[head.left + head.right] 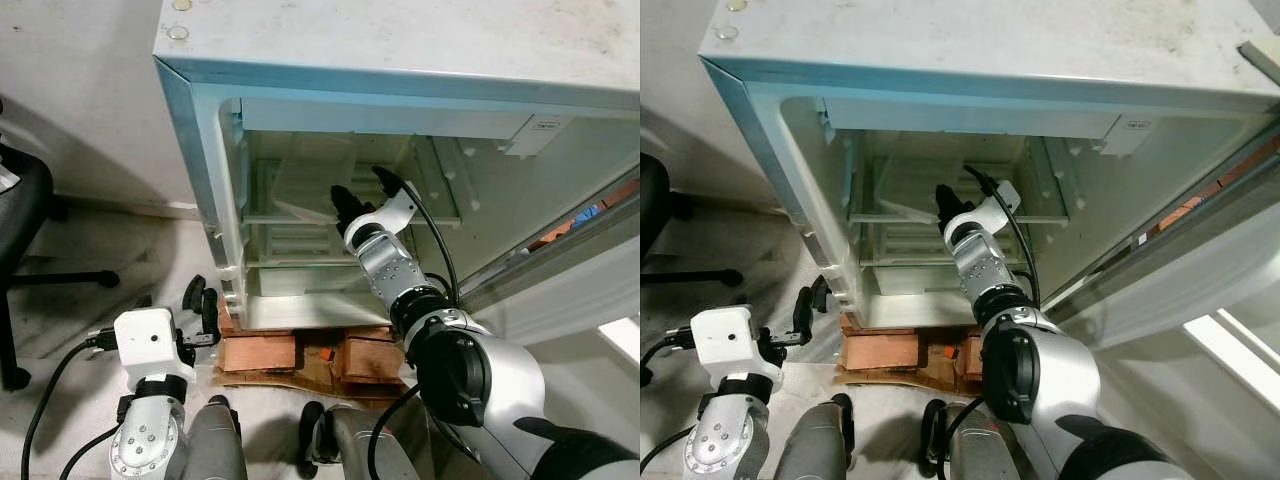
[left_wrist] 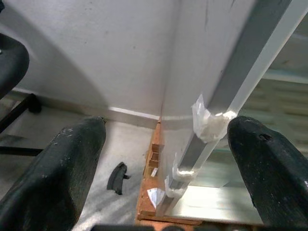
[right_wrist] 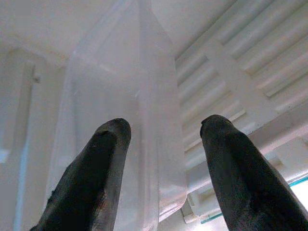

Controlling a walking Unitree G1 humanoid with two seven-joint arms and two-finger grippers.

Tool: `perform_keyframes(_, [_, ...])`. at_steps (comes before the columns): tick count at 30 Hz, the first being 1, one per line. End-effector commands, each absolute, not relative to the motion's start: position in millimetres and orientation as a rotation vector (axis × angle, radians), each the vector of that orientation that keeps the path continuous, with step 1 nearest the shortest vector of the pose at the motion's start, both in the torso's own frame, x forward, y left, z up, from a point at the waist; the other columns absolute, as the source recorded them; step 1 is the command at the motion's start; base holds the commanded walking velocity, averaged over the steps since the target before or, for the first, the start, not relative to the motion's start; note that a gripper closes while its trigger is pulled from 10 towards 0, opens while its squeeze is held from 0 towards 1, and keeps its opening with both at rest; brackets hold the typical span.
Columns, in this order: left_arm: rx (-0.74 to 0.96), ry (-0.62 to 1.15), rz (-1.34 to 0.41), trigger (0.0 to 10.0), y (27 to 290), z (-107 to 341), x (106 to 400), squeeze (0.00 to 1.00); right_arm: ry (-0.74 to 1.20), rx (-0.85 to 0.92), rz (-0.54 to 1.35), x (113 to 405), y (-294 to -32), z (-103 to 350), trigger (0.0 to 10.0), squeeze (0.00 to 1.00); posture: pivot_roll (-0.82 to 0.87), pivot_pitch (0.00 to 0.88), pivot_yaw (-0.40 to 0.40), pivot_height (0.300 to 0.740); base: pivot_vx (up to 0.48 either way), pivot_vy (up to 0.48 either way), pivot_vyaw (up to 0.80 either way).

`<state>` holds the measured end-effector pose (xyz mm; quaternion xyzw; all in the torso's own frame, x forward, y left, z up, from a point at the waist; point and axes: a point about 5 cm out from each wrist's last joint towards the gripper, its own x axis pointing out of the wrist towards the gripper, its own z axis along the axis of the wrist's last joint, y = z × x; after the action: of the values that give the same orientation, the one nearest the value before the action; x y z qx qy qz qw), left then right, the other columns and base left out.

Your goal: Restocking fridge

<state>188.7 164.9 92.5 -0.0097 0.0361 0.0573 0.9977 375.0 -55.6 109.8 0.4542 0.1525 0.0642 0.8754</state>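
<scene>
1. Small fridge (image 1: 400, 50) stands open on a wooden pallet (image 1: 300, 355); door (image 1: 560, 270) swung out on my right.
2. My right gripper (image 1: 355, 200) is inside the fridge, over the glass shelf (image 1: 290, 215), fingers spread wide, holding nothing.
3. Clear plastic container (image 3: 130, 110) sits on that shelf, tilted, its edge just ahead between my right fingers (image 3: 91, 183); contact cannot be told.
4. My left gripper (image 2: 163, 178) is low by the fridge's left front corner, fingers wide, empty.
5. Office chair (image 1: 25, 215) at far left.

grey floor (image 1: 90, 250), black chair (image 1: 25, 215), white wall (image 1: 70, 90)
</scene>
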Motion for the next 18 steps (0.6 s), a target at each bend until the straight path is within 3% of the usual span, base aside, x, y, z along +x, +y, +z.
perform_keyframes(1, [-0.012,0.115,0.119,10.0,165,85,186,0.0,0.375,0.981,0.215,364,-15,111,10.0,0.11,0.3,0.237,-0.152,0.74,0.0,0.0,0.0])
perform_keyframes(2, [-0.012,0.114,0.119,10.0,166,85,187,0.0,0.363,0.967,0.207,366,-20,111,10.0,0.0,0.3,0.237,-0.152,0.74,0.0,0.0,0.0])
perform_keyframes(18, [0.001,0.081,0.105,10.0,170,86,204,0.0,0.193,0.808,0.212,380,-108,112,10.0,0.0,0.26,0.163,-0.117,0.74,0.0,0.0,0.0])
